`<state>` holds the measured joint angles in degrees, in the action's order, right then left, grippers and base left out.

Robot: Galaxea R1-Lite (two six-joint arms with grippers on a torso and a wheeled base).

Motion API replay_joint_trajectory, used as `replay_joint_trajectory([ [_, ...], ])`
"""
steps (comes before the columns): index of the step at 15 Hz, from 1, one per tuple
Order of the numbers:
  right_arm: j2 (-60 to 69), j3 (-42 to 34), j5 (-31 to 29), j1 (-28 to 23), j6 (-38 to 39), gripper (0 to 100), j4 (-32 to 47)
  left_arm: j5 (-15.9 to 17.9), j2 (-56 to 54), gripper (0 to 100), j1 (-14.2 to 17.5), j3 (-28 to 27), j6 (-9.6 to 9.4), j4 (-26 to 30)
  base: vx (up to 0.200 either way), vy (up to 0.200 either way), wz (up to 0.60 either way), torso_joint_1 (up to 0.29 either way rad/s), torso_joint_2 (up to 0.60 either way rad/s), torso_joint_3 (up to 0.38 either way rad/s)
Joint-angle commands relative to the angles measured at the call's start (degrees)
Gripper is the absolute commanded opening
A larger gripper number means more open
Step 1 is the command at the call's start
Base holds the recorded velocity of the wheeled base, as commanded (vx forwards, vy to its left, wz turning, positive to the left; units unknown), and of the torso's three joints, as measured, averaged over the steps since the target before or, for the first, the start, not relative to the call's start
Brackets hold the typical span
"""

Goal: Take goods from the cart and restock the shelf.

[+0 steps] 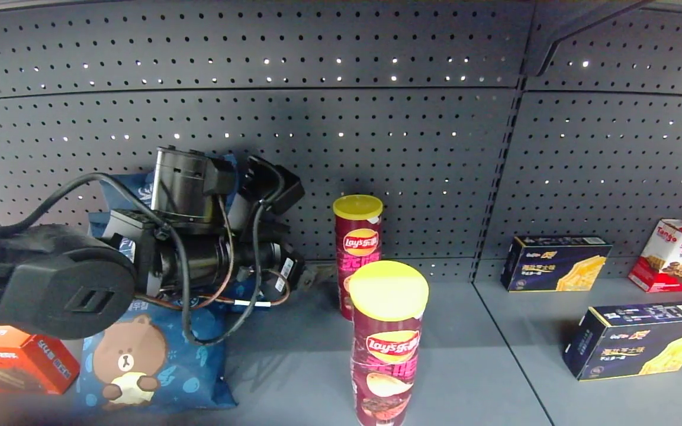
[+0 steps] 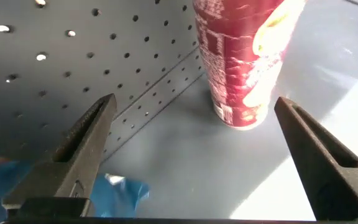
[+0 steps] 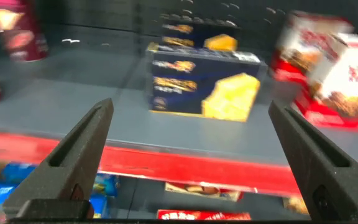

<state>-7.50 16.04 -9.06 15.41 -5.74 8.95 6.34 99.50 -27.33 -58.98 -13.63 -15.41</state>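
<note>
restock, shelf side: left gripper (image 2: 194, 102) spread and empty near the shelf's (image 1: 471, 367) back edge, rear chips can (image 1: 357, 248) just ahead of it, arm stretched level over the blue bear bag (image 1: 140, 361) at the left end. right gripper (image 3: 191, 104) spread, empty, off the front edge. i judge next: pull straight out clear of the can, then go to the cart.

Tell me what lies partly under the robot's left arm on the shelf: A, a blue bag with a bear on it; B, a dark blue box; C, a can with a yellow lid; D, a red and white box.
A: the blue bear bag lies on the shelf, its upper part covered by the left arm.
</note>
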Motion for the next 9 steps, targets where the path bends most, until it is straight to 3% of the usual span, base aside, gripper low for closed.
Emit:
replay_joint_trajectory([
  [1, -10.1, 6.1, 2.1, -0.4, -0.3, 100, 0.1, 0.1, -4.8, 100, 0.7, 0.4, 0.01, 0.8, 0.000, 0.000, 0.00, 0.000, 0.00, 0.000],
  [3, -16.4, 11.0, 2.3, 0.2, -0.7, 100, 0.1, 0.1, -6.5, 100, 1.2, 0.5, -0.17, 0.5, 0.000, 0.000, 0.00, 0.000, 0.00, 0.000],
  [6, -23.2, 15.7, 4.4, 2.3, -2.7, 100, 0.2, -0.1, -11.3, 100, 4.2, 3.4, -3.51, 0.5, 0.000, 0.000, 0.00, 0.000, 0.00, 0.000],
  [9, -28.8, 16.1, 4.8, 7.1, -2.8, 100, -2.2, 0.2, -16.0, 100, 5.8, 9.0, -3.60, -0.9, 0.000, 0.000, 0.00, 0.000, 0.00, 0.000],
])
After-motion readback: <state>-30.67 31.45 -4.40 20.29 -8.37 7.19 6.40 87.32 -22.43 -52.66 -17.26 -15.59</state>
